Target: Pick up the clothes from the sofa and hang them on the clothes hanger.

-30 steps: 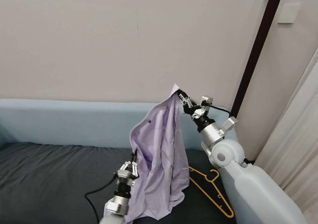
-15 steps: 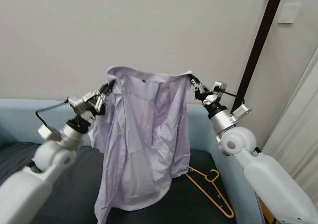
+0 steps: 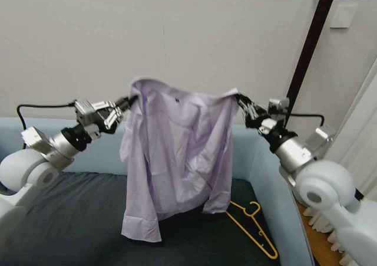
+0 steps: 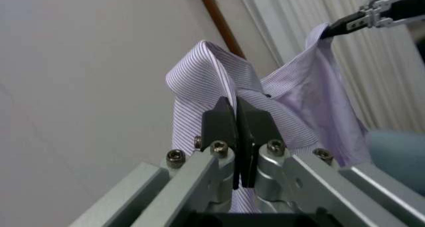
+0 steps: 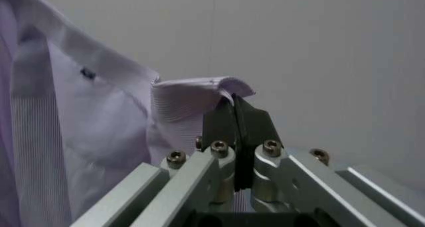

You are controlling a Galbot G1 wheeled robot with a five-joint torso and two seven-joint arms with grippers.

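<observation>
A pale lilac striped shirt [image 3: 177,160] hangs spread out in the air above the sofa, held at both shoulders. My left gripper [image 3: 125,105] is shut on the shirt's left shoulder edge; in the left wrist view its fingers [image 4: 236,122] pinch the shirt [image 4: 219,77] near the collar. My right gripper [image 3: 240,101] is shut on the opposite shoulder; in the right wrist view its fingers [image 5: 234,120] clamp a folded edge of the shirt [image 5: 192,100]. A yellow clothes hanger [image 3: 250,222] lies on the sofa seat below the shirt, toward the right.
The sofa has a dark grey seat [image 3: 59,219] and a light blue backrest [image 3: 35,133] and right arm [image 3: 274,195]. A dark wooden post [image 3: 306,53] stands at the back right, with curtains [image 3: 359,166] further right. A plain wall lies behind.
My left gripper rose from low near the seat to shoulder height on the left, spreading the shirt wide. The right gripper moved right and down slightly.
</observation>
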